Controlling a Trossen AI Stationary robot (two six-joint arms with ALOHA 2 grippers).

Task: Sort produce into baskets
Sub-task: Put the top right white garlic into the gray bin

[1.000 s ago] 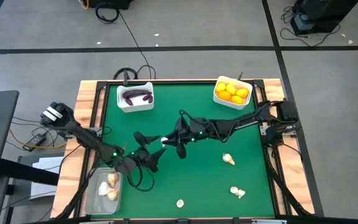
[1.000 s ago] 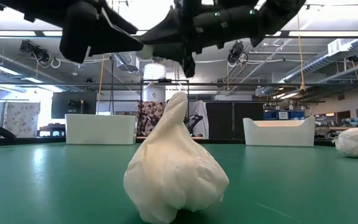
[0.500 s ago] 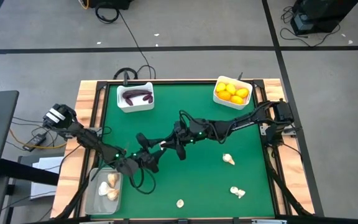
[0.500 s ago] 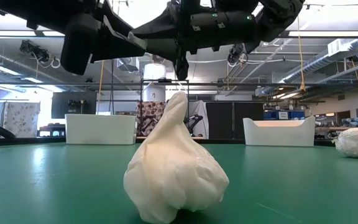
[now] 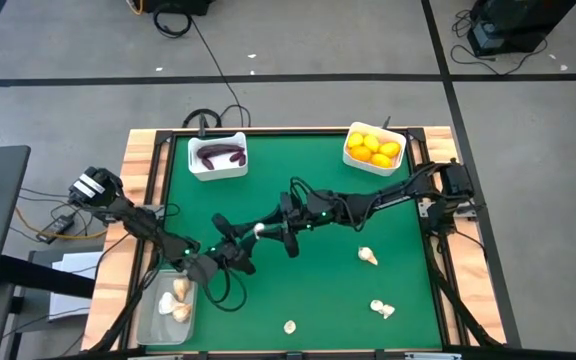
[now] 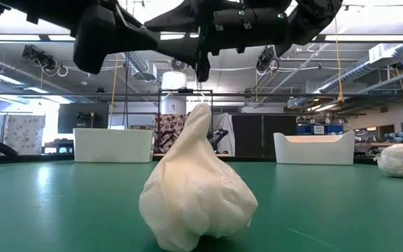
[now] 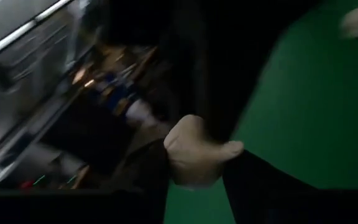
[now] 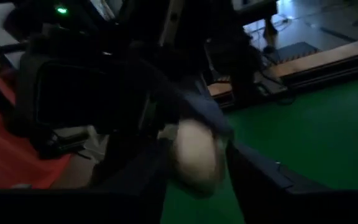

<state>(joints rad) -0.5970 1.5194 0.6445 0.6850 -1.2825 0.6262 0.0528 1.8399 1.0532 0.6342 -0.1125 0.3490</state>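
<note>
Above the middle of the green table, a cream-white garlic bulb (image 5: 257, 229) hangs between my two grippers, which meet tip to tip. My left gripper (image 5: 242, 238) comes from the near left and is shut on the bulb (image 7: 194, 152). My right gripper (image 5: 268, 228) comes from the right. Its fingers stand open on either side of the same bulb (image 8: 194, 155). Three more garlic bulbs (image 5: 367, 256), (image 5: 382, 309), (image 5: 290, 326) lie on the table. My left gripper pinches the garlic bulb's rounded body (image 7: 185, 168) between its two fingers, coming level from the table's near left. The bulb is lifted clear of the table. My right gripper has a finger (image 8: 257, 177) on each side of the bulb; I cannot tell whether they touch it.
A white basket with purple eggplants (image 5: 217, 156) stands at the far left. A white basket of yellow citrus (image 5: 375, 149) is at the far right. A clear basket holding garlic (image 5: 171, 303) sits at the near left. In the low view a bulb (image 6: 196, 189) fills the foreground.
My left gripper has stayed beside the right gripper and has shut on the garlic bulb held there. The bulb has stayed aloft above the table's middle.
</note>
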